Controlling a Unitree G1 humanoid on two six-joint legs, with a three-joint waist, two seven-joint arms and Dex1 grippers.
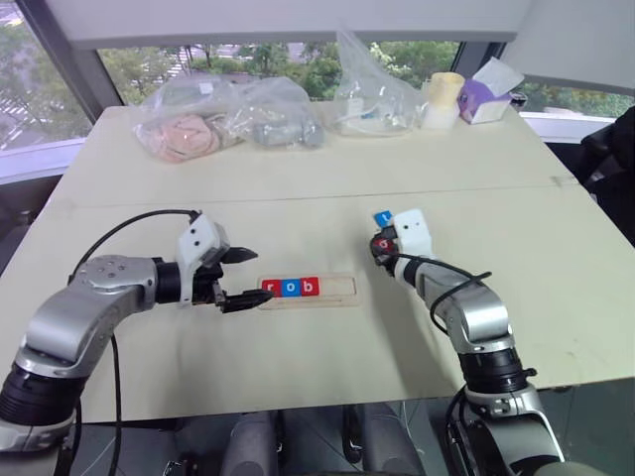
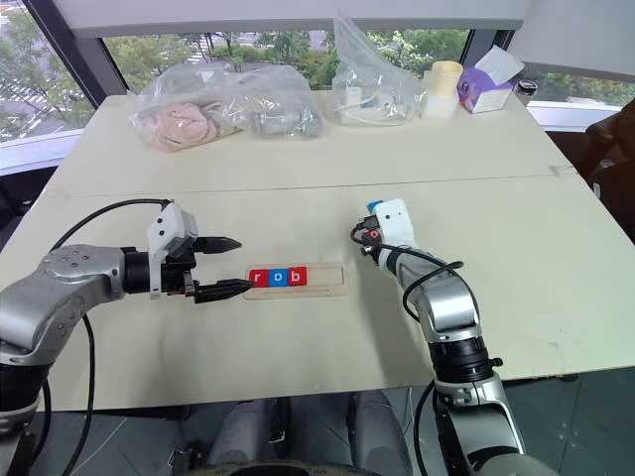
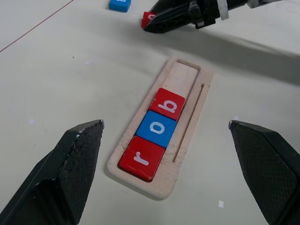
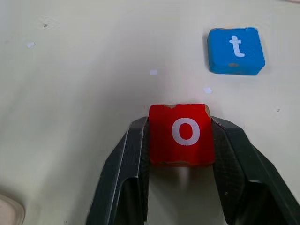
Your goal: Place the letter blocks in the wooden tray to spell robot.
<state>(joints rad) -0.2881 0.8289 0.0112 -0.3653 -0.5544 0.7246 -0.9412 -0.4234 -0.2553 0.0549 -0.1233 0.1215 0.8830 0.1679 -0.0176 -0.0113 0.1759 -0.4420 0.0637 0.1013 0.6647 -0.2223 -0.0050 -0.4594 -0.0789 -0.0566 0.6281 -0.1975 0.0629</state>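
While the table [image 1: 298, 188] carries bags along its far edge, the tray [image 3: 190, 119] lies mid-table holding red r [image 3: 139, 159], blue o [image 3: 157, 128] and red b [image 3: 168, 103], its far end bare. The left gripper [image 1: 238, 277] hovers at the tray's r end, fingers [image 3: 70, 164] spread wide. The right gripper [image 4: 182, 154] pinches the red o [image 4: 182, 133] on the table, near the blue t [image 4: 236, 50].

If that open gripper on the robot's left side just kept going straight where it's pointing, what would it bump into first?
Most likely the wooden tray, at the end holding the red r block. The left gripper points right at it, angled down, so depth is hard to judge.
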